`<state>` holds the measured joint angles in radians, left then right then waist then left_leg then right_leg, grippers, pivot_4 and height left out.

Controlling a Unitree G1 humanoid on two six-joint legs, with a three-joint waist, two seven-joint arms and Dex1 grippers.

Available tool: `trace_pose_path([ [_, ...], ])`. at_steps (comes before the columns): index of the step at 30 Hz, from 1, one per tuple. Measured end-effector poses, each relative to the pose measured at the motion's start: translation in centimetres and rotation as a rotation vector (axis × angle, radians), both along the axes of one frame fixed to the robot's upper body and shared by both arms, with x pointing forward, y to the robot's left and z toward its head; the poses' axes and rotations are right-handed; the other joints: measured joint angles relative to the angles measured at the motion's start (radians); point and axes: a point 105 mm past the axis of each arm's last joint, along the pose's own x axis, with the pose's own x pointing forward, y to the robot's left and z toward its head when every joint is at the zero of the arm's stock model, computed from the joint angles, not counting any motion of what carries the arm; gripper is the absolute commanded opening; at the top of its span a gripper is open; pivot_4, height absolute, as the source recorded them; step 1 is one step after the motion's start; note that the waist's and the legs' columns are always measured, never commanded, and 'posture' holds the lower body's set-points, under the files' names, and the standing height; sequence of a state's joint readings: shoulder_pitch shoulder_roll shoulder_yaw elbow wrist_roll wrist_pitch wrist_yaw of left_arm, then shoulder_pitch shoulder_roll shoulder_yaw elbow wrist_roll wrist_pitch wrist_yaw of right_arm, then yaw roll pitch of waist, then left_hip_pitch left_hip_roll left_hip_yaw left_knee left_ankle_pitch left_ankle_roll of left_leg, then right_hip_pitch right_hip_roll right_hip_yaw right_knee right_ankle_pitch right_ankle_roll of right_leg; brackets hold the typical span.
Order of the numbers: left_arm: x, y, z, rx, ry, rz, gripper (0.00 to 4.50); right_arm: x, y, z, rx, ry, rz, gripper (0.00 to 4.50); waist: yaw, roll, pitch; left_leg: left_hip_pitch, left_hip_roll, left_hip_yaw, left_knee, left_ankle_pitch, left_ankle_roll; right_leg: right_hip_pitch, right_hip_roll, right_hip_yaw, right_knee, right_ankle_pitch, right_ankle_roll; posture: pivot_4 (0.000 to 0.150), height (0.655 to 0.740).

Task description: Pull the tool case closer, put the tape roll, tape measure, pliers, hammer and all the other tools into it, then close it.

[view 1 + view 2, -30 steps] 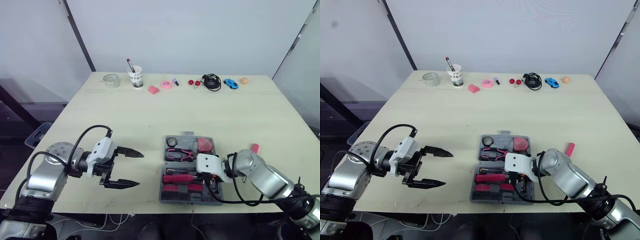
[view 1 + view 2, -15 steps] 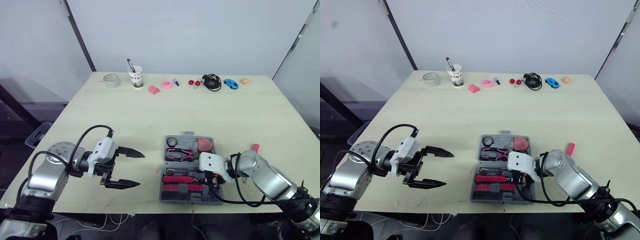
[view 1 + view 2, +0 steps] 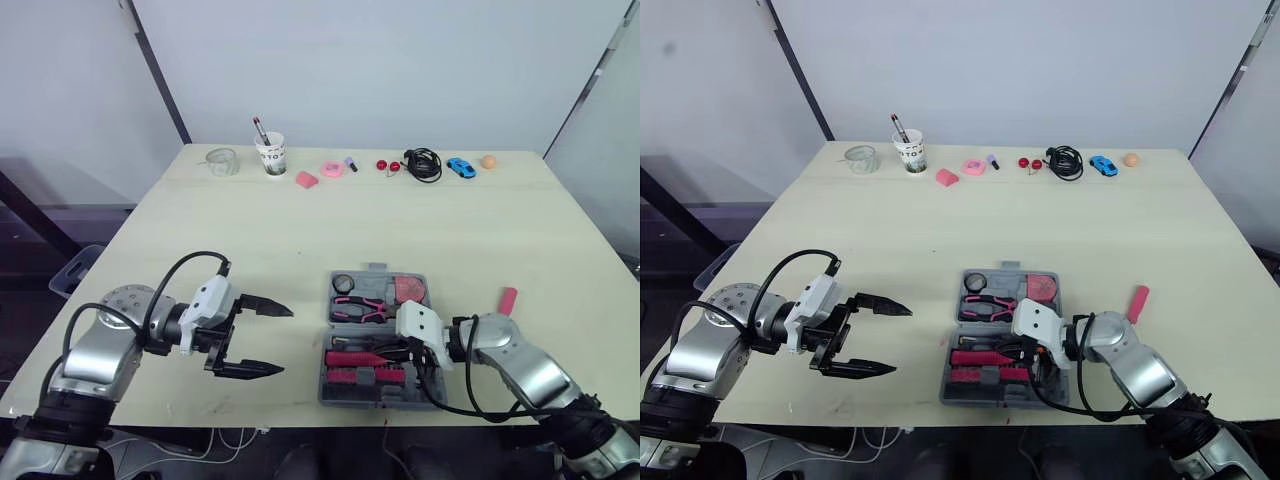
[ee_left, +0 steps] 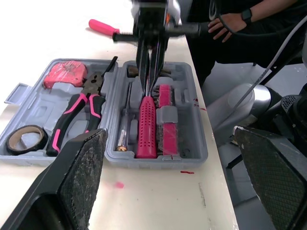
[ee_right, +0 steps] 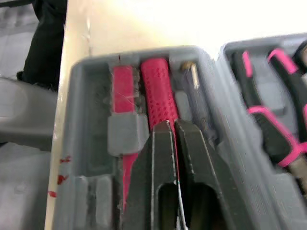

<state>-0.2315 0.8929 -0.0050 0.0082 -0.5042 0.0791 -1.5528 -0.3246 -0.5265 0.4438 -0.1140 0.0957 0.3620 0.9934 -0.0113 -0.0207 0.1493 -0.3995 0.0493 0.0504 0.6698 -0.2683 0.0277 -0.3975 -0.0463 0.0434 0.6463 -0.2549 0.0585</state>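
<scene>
While the tool case [image 4: 158, 155] lies open flat near the front edge of the worktop [image 3: 300, 230], the right gripper [image 5: 169, 125] has its fingers pressed together, holding nothing, tips at the end of the red-handled tool [image 4: 146, 127] in the near half. This looks like seating that tool in its slot. To do it well, the push should run straight down along the handle's middle, gentle enough that the light case does not skid. The fingers should then lift straight up so they do not drag the handle out.

The left gripper [image 3: 285, 342] hovers with its fingers spread wide, well to the left of the case. It could steady the case wall if the push shifts it. The far half already holds the tape roll [image 4: 26, 138], pliers [image 4: 76, 115] and tape measure [image 4: 65, 73]. A pink-handled tool [image 3: 508, 297] lies on the worktop to the right of the case, so packing is not finished and closing would be premature.

The right wrist view settles the alignment, with the fingertips over the handle's width and a grey clip just beside it. The left wrist view gives the whole tray, the fingers coming down steeply, and a person's hand [image 4: 228, 21] beyond the worktop's edge. The head views place the loose pink tool relative to both arms.
</scene>
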Motion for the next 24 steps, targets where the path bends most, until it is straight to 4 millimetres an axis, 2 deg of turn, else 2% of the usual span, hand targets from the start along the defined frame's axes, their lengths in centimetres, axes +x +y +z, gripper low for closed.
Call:
trace_pose_path([
  [2,0.0,0.0,0.0,-0.001,0.001,0.000,4.50,0.1,-0.3,-1.2,-0.033,0.011,-0.007,0.09,0.000,0.000,0.000,0.000,0.000,0.000,0.000,0.000,0.000,0.000,0.000,0.000,0.000,0.000,0.000,0.150,0.7400],
  [4,-0.1,-0.1,-0.1,-0.002,0.001,-0.001,4.50,0.3,-0.3,-1.3,-0.035,-0.007,0.000,0.09,0.000,0.000,0.000,0.001,0.000,0.000,0.000,0.000,0.000,0.001,0.000,0.000,0.000,0.000,0.000,0.150,0.7400],
  [13,-0.4,-0.4,-0.3,-0.011,0.004,-0.006,4.50,0.2,-0.4,-1.2,-0.017,-0.027,-0.018,0.09,0.000,-0.001,-0.001,0.002,0.000,0.000,0.000,0.000,0.000,0.001,0.000,0.000,0.001,0.000,0.000,0.150,0.7400],
  [17,-0.4,-0.4,-0.7,-0.042,0.019,0.033,4.50,0.9,-2.0,1.0,0.095,-0.051,-0.147,0.09,0.002,-0.001,0.000,0.001,0.000,0.000,0.000,0.000,0.000,0.001,0.000,0.000,0.001,0.000,0.000,0.150,0.7400],
  [19,-0.3,-0.2,-0.7,-0.075,0.021,0.090,4.50,1.2,-3.6,3.6,0.206,-0.112,-0.234,0.09,0.002,-0.001,-0.001,0.001,0.000,-0.001,0.000,0.000,0.000,0.001,0.000,0.000,0.001,0.001,0.001,0.150,0.7400],
  [22,-0.1,-0.3,-0.6,-0.108,0.023,0.129,4.50,1.4,-5.1,4.2,0.249,-0.133,-0.309,0.09,0.002,-0.001,0.000,0.001,0.000,-0.001,0.000,0.000,0.000,0.001,0.000,0.000,0.001,0.000,0.000,0.150,0.7400],
  [24,0.3,0.2,-0.6,-0.165,0.016,0.230,4.50,0.9,-7.7,4.2,0.315,-0.145,-0.437,0.09,0.008,-0.001,-0.001,0.001,0.000,-0.001,0.000,0.000,0.000,0.002,0.000,0.000,0.001,0.002,0.004,0.150,0.7400],
])
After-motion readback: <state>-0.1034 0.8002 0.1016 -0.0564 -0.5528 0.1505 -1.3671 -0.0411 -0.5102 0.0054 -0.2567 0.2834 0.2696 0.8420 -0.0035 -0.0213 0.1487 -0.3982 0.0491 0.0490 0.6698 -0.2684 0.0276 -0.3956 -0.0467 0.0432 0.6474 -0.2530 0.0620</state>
